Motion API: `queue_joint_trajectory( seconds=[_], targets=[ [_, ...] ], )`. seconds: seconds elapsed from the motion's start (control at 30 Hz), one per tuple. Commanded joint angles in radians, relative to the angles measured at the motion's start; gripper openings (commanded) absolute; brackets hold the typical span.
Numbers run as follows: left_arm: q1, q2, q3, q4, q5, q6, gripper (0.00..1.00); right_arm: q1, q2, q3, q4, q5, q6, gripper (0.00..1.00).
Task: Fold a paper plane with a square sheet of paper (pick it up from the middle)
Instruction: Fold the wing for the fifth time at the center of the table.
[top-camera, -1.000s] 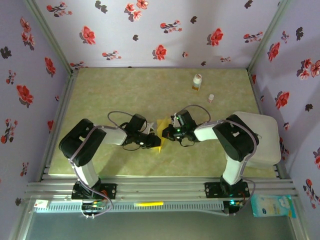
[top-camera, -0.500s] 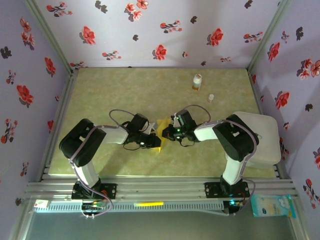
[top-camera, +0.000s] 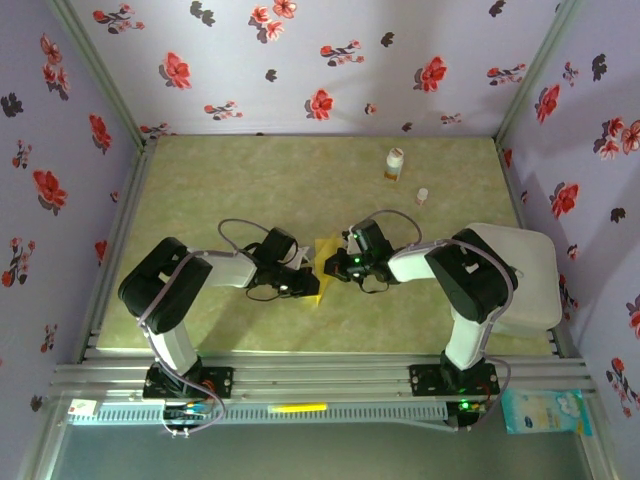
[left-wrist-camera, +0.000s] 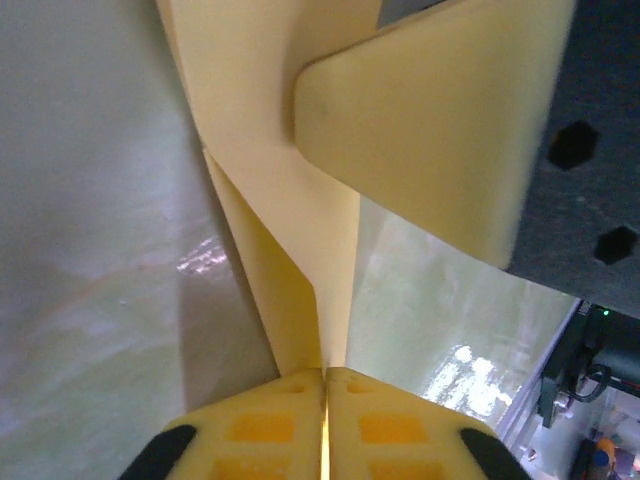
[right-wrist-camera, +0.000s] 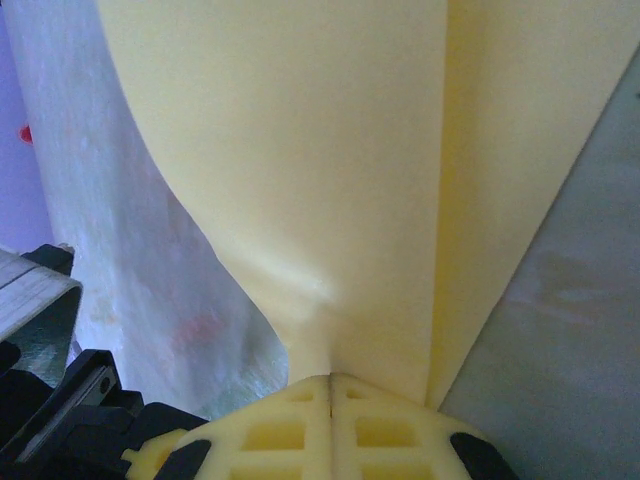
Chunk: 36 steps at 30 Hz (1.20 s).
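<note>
The mustard-yellow sheet of paper is creased into a pointed shape and held up between both grippers at the table's middle. My left gripper comes in from the left and is shut on the paper's lower tip. In the left wrist view its pads meet with the paper pinched in the seam, and one of the right gripper's fingers presses the sheet higher up. My right gripper is shut on the paper's right side. In the right wrist view the folded paper fans upward from the closed gripper.
A small white-and-orange bottle stands at the back right of the green table, with a tiny white cap near it. A white pad lies at the right edge. Flowered walls enclose three sides.
The left gripper's jaws have closed further onto the paper's tip. Both arms and the paper stay in nearly the same place.
</note>
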Motion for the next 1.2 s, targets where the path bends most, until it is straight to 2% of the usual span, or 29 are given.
queue_joint_trajectory(
  seconds=[0.0,0.27,0.43,1.17],
  targets=[
    [-0.008,-0.014,-0.043,-0.130,-0.031,0.016,0.13,-0.012,0.029,-0.001,-0.020,0.062,0.002,0.02],
    [-0.016,-0.028,-0.044,-0.132,-0.028,0.011,0.21,-0.015,0.026,-0.003,-0.020,0.059,0.001,0.02],
    [-0.021,-0.017,-0.031,-0.142,-0.031,0.017,0.21,-0.017,0.028,-0.004,-0.020,0.058,0.001,0.02],
    [-0.031,0.004,-0.012,-0.158,-0.078,0.019,0.07,-0.016,0.026,-0.005,-0.027,0.063,0.001,0.02]
  ],
)
